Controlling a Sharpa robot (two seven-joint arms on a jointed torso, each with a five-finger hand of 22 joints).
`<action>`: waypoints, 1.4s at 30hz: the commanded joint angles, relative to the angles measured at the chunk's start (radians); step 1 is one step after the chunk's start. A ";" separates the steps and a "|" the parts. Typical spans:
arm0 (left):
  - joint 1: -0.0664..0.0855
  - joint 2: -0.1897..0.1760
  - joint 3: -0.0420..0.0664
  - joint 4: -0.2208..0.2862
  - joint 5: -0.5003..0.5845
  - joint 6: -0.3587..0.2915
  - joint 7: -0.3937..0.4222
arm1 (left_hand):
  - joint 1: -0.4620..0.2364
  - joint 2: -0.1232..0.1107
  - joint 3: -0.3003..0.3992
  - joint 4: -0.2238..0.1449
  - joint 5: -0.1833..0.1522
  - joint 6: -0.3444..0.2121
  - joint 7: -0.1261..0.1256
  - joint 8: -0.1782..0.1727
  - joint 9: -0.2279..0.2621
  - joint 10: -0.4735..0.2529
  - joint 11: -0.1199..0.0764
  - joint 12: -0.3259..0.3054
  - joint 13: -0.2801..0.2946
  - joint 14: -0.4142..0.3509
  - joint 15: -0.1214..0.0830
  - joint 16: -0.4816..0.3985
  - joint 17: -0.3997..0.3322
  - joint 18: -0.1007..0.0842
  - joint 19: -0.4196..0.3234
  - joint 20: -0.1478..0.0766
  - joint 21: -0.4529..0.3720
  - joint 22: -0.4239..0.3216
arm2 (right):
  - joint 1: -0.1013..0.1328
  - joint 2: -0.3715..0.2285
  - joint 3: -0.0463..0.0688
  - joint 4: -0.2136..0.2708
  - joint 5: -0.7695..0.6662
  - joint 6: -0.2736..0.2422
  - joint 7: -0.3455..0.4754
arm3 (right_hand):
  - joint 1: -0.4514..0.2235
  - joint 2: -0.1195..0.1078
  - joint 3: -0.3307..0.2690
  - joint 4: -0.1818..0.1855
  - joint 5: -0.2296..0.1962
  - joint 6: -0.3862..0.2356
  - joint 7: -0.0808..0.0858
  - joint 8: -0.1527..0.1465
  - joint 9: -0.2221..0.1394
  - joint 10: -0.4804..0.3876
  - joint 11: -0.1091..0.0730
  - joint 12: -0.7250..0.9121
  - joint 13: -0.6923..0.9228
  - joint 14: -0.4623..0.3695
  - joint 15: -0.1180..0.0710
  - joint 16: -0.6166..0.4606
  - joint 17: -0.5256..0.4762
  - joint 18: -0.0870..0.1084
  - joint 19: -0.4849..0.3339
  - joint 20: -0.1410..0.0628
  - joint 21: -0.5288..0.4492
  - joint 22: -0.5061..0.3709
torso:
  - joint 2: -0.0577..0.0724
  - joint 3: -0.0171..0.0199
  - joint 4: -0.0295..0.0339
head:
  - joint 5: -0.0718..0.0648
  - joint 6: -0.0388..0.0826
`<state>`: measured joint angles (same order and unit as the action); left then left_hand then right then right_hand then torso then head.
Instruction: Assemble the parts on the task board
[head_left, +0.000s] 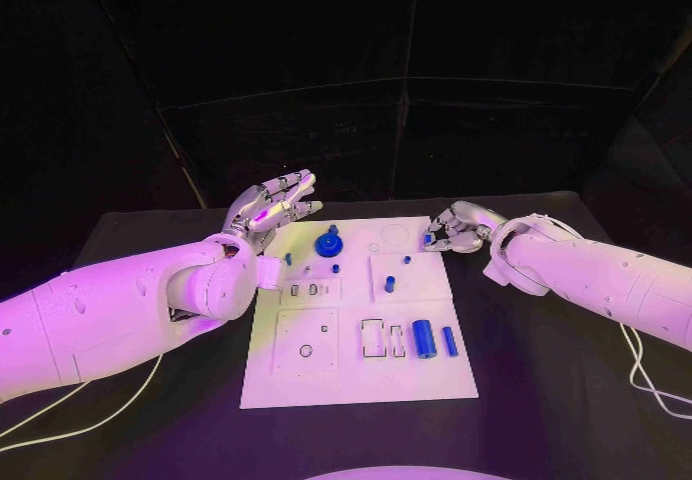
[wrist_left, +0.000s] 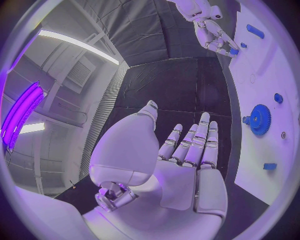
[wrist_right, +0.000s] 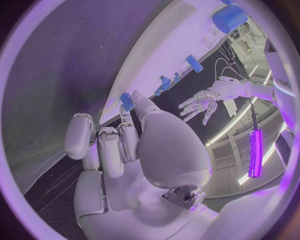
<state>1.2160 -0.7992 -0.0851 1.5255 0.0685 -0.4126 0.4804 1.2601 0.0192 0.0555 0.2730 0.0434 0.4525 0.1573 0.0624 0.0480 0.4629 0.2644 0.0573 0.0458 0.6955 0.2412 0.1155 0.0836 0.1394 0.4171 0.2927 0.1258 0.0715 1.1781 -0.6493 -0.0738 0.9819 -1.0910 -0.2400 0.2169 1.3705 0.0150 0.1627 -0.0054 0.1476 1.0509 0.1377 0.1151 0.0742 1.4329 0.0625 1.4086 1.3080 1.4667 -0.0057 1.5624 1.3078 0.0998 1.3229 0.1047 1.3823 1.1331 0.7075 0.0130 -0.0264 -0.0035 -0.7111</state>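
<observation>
The right hand (head_left: 459, 230) pinches a small blue part (wrist_left: 233, 51) over the task board's (head_left: 361, 385) far right corner, risking a slip from so slight a grip, while the left hand (head_left: 271, 208) hovers open, fingers spread, near the blue gear (head_left: 329, 241).

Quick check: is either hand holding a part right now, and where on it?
The right hand pinches a small blue part between its fingertips at the task board's far right edge; which end cannot be told. The left hand is open, holding nothing.

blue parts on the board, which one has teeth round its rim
The blue gear at the far end of the white board, near the open left hand; the other blue parts are plain.
</observation>
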 joint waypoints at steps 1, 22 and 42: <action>0.001 -0.001 0.001 0.001 -0.008 0.012 0.004 | -0.001 0.012 -0.005 -0.002 0.004 0.000 0.133 -0.004 -0.002 0.000 -0.001 -0.005 -0.001 0.008 0.001 -0.003 -0.001 -0.019 0.008 -0.001 0.006 0.001 | 0.001 0.001 0.000 0.003 -0.009 -0.043 0.000 | 0.006 0.019 0.011 -0.001 -0.004 0.011 -0.003 0.007 0.002 0.004 -0.009 0.006 0.098 0.103 -0.008 0.006 0.256 -0.013 0.003 -0.007 0.006 0.003 | 0.000 0.0006 -0.0008 | 0.002 -0.001; 0.002 -0.011 0.001 0.004 -0.008 0.012 0.001 | 0.000 0.014 -0.006 -0.002 0.004 0.004 0.133 -0.004 -0.001 0.007 0.000 -0.006 -0.001 0.010 0.001 -0.003 -0.002 -0.019 0.009 -0.001 0.006 0.000 | 0.036 -0.079 0.001 0.364 -0.069 -0.250 -0.208 | 0.008 0.030 0.028 -0.004 -0.002 0.015 -0.005 0.007 0.000 0.003 -0.012 0.001 0.094 0.104 -0.012 0.008 0.263 -0.013 0.004 -0.011 0.006 0.003 | -0.006 -0.0054 -0.0021 | 0.009 0.003; 0.006 -0.016 0.001 -0.002 -0.008 0.012 0.006 | 0.028 0.042 -0.031 -0.019 0.004 0.178 0.121 0.023 0.012 0.260 -0.021 0.025 0.017 0.120 -0.029 0.021 0.001 0.009 0.238 -0.004 0.081 0.020 | 0.019 0.106 -0.005 0.454 -0.196 -0.193 -0.391 | 0.007 0.032 0.032 -0.005 -0.004 0.016 -0.006 0.008 0.000 -0.002 -0.012 -0.006 0.087 0.103 -0.012 0.007 0.260 -0.011 -0.001 -0.012 0.002 -0.005 | -0.006 -0.0070 0.0000 | 0.042 -0.011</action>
<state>1.2203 -0.8137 -0.0850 1.5227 0.0680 -0.4096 0.4764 1.2849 0.0517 0.0306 0.2535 0.0434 0.6248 0.1757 0.0823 0.0591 0.7130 0.2451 0.0796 0.0619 0.8083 0.2109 0.1308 0.0836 0.1394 0.6493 0.2894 0.2007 0.0918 1.1980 -0.5478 -0.0782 1.4306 -1.2286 -0.4564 -0.1223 1.3779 0.0387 0.1905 -0.0108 0.1452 1.0554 0.1375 0.1177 0.0726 1.4327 0.0551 1.4086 1.3083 1.4668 -0.0127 1.5662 1.3075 0.0926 1.3242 0.0966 1.3823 1.1289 0.7012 0.0047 -0.0243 0.0337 -0.7196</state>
